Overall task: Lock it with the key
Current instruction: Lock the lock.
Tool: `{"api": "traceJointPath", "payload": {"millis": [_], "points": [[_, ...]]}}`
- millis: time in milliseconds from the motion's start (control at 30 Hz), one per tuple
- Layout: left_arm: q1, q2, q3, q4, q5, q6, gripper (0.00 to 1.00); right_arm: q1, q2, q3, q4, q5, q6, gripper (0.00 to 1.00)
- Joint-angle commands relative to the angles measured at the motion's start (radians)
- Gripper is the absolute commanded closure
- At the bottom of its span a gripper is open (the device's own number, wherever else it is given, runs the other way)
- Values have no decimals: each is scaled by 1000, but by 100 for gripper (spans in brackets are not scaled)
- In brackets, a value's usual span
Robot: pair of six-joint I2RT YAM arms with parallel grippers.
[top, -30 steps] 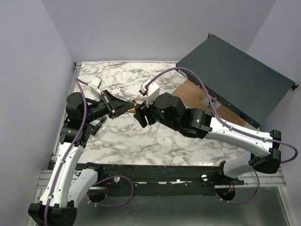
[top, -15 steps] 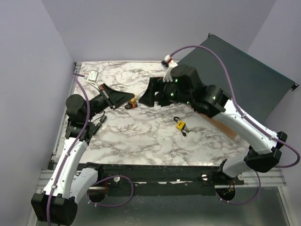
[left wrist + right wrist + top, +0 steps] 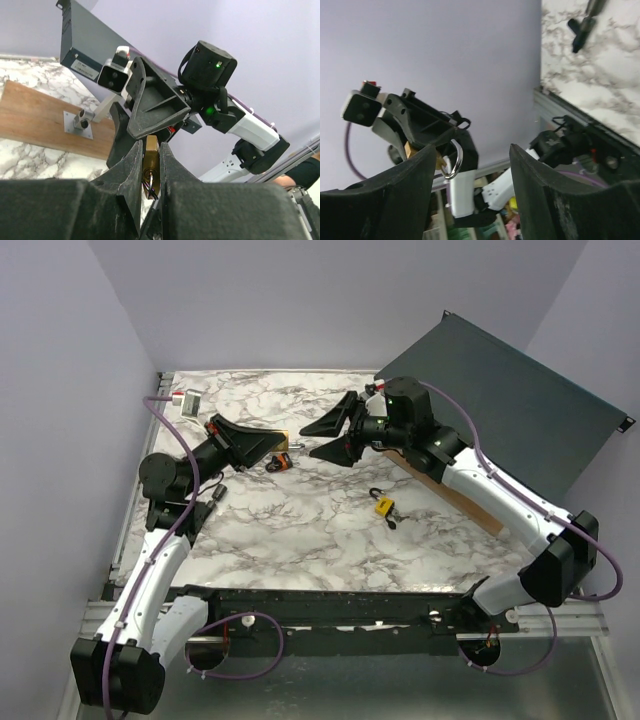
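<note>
Marbled white tabletop (image 3: pixel 300 540) is carrying a small yellow piece with a dark loop (image 3: pixel 383 505), already lying there a moment ago; farther back, left gripper (image 3: pixel 150 146) is clamping the rectangular brass padlock (image 3: pixel 151 166), steel ring (image 3: pixel 452 159) dangling; right gripper (image 3: pixel 334 435) is gaping empty, having backed off; the key itself is proving indistinguishable.

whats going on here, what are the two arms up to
The left gripper is shut on a brass padlock and holds it up above the marble table. The right gripper is open and empty, facing the padlock from a short way off. A small yellow piece with a dark bit beside it, possibly the key set, lies untouched on the table. Nothing is being turned in the padlock yet.
</note>
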State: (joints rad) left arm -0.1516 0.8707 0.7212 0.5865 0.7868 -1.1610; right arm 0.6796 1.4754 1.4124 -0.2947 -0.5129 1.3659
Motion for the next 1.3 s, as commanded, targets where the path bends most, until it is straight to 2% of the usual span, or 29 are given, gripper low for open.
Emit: {"api": "traceJointPath", "payload": {"millis": [0, 133, 500, 600, 700, 1000, 1267], "points": [[4, 26, -24, 171, -5, 38, 100, 1, -52, -71, 249, -73, 255, 39], [4, 53, -36, 224, -13, 30, 100, 3, -69, -149, 378, -71, 361, 51], [1, 102, -54, 328, -20, -3, 100, 10, -50, -189, 421, -84, 387, 54], [1, 108, -54, 321, -21, -2, 100, 11, -39, -187, 436, -86, 385, 63], [0, 114, -55, 327, -21, -10, 100, 14, -26, -162, 419, -81, 347, 68], [-1, 118, -57, 332, -22, -107, 100, 32, 5, -58, 334, -32, 164, 70], [-2, 109, -28, 236, -17, -142, 100, 34, -19, -28, 298, 20, 58, 79]]}}
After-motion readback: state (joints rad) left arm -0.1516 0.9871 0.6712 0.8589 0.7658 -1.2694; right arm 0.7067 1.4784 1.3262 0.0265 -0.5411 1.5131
